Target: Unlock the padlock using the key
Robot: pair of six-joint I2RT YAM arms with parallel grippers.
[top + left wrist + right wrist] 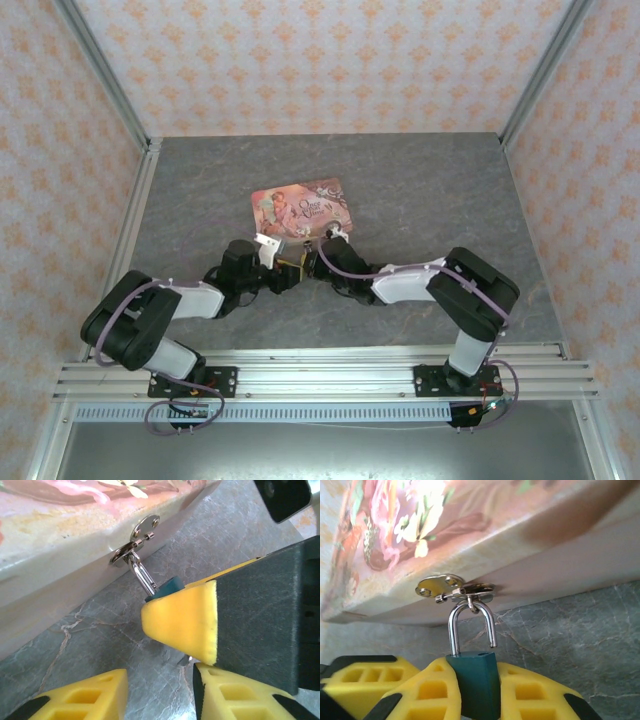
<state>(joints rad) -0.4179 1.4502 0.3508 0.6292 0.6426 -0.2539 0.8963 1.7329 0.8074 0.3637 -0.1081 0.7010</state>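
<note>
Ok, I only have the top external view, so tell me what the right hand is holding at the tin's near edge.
Observer: On the right wrist camera, the right hand is shut on the padlock, with the teal body pinched in its grip.
Operator: Now tell me where the shackle sits.
Observer: The shackle is hooked through the small loop of the hasp on the side wall of the tin.
Operator: Report the left hand.
Observer: On the left wrist camera, the left hand is open, with bare table showing in its gap.
</note>
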